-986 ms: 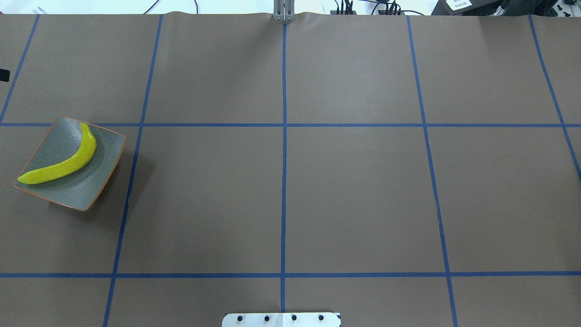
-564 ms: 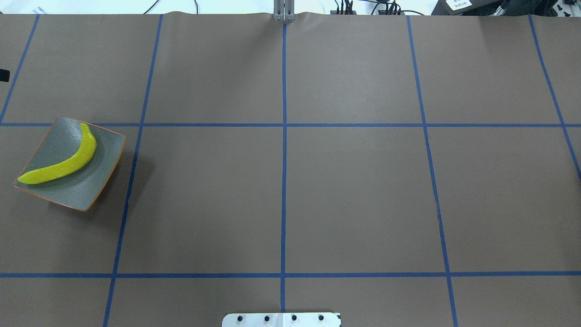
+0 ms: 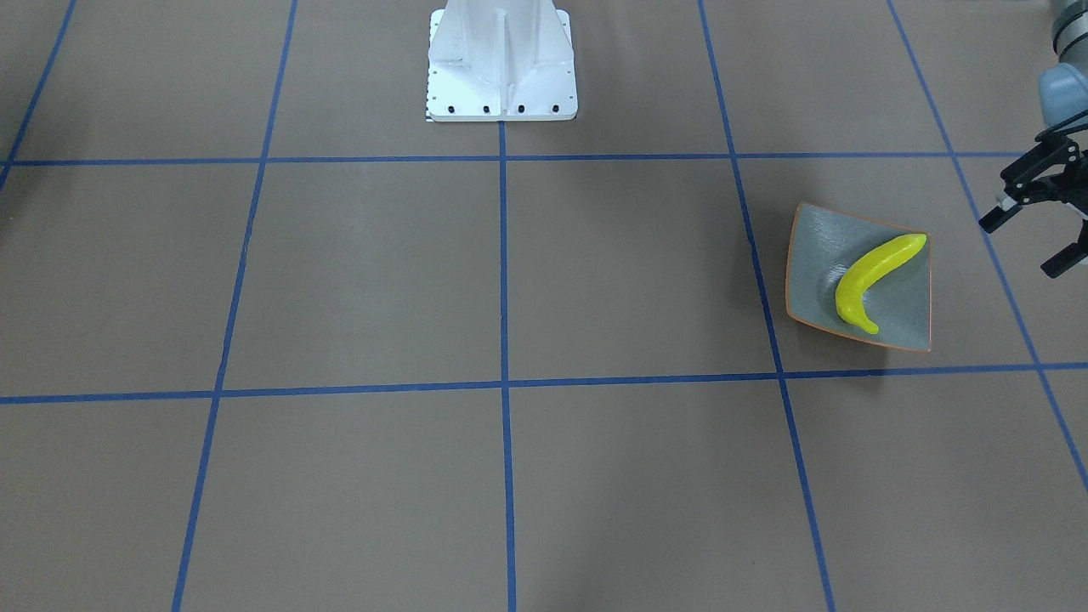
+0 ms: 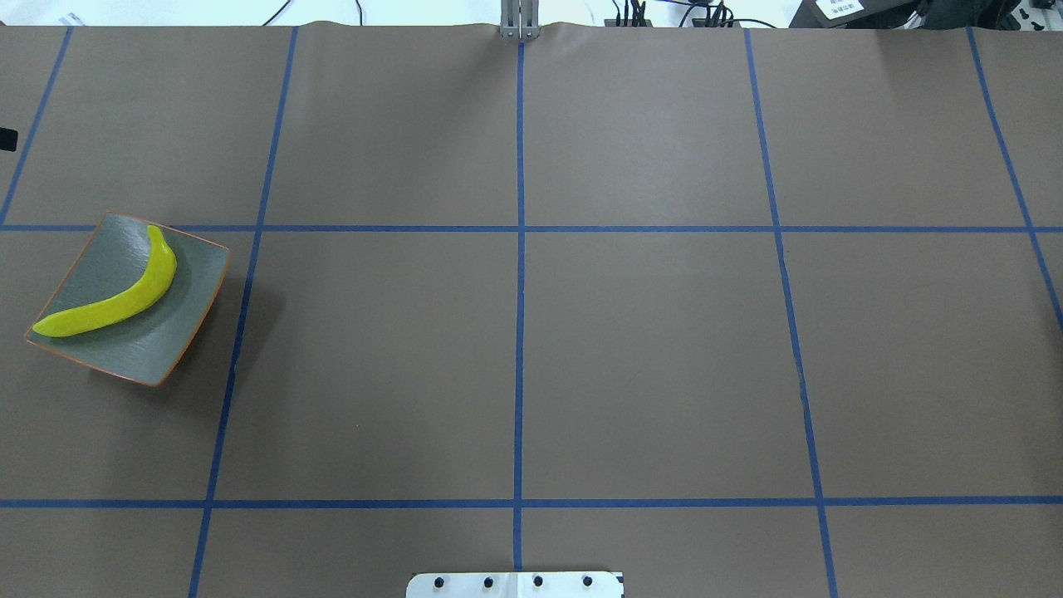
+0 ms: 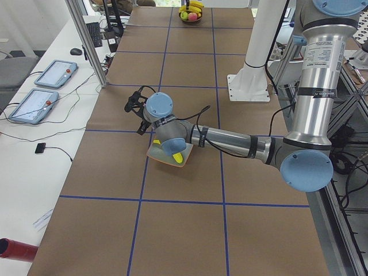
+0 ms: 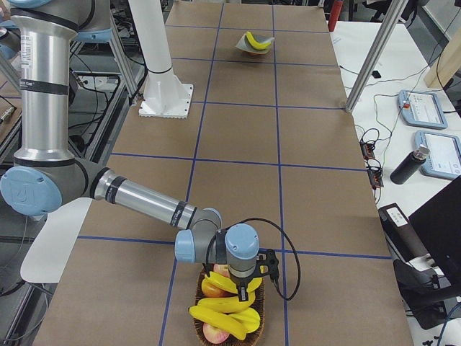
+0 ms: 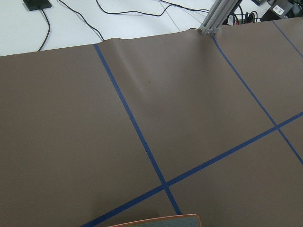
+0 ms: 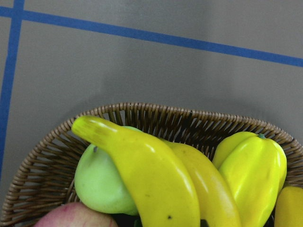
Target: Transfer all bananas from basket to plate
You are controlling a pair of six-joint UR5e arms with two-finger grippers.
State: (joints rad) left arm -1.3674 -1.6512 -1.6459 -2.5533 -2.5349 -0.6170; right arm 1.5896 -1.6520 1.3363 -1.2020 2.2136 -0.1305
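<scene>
Grey-blue and square, the plate sits far over on the robot's left side of the table. One yellow banana lies across it from corner to corner. The left gripper hangs just beside the plate, not touching it. Its two fingers are spread apart and there is nothing between them. It shows only at the edge of the front view, so part of it is cut off.

The middle of the table is brown and has blue lines on it.

Far over on the right is the wicker basket, well apart from the plate. The other bananas lie in it, piled with a green fruit, a yellow bumpy fruit and a red one. The right gripper hangs right over the pile. It shows only in the side view and its own camera does not show its fingers, but they have just closed partway, most likely on a banana.

The step looks like picking the next banana. The job seems only just begun, with one banana moved. The next move would need the fingers to lift the banana clear of the other fruit. Then it has a long way to go to the plate, and it must fit next to the first one.

The bananas overlap, so counting them is hard
</scene>
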